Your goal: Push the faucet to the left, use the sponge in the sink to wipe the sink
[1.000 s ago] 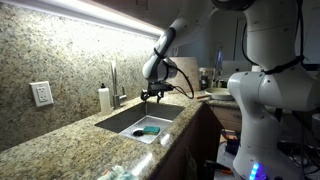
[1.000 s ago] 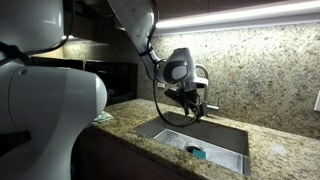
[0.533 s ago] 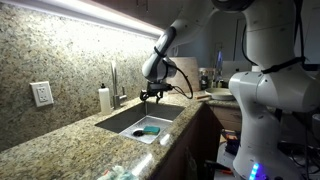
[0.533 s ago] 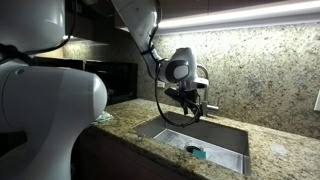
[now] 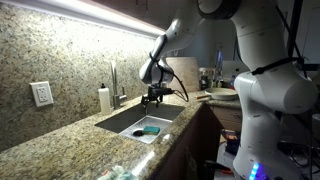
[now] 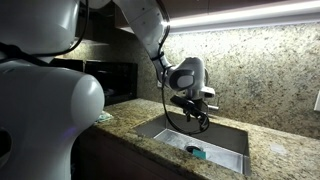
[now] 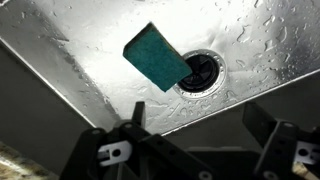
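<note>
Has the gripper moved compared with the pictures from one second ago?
Yes. The gripper has come down slightly, closer to the sink, and its jaws are open.

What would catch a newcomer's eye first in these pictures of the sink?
The teal sponge lying in the wet steel sink, its corner at the drain. Above it hangs the robot's open hand, holding nothing, on a big white arm.
</note>
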`<state>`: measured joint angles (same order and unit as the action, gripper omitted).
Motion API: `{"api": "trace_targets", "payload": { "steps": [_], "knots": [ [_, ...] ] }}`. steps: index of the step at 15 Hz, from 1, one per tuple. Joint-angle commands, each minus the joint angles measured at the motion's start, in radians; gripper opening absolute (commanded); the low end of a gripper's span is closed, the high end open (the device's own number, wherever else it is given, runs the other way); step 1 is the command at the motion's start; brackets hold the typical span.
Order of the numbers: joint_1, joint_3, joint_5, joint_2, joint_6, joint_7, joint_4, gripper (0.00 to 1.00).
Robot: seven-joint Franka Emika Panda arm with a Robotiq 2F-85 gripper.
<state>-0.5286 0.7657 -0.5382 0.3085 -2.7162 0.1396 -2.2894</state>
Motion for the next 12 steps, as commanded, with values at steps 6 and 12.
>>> {"api": "trace_targets", "payload": {
  "steps": [6, 12],
  "knots": [
    [0.474, -0.366, 0.122, 0.342, 0.159, 0.105, 0.352, 1.00],
    [0.709, -0.571, 0.342, 0.395, 0.176, 0.066, 0.441, 1.00]
  ]
}}
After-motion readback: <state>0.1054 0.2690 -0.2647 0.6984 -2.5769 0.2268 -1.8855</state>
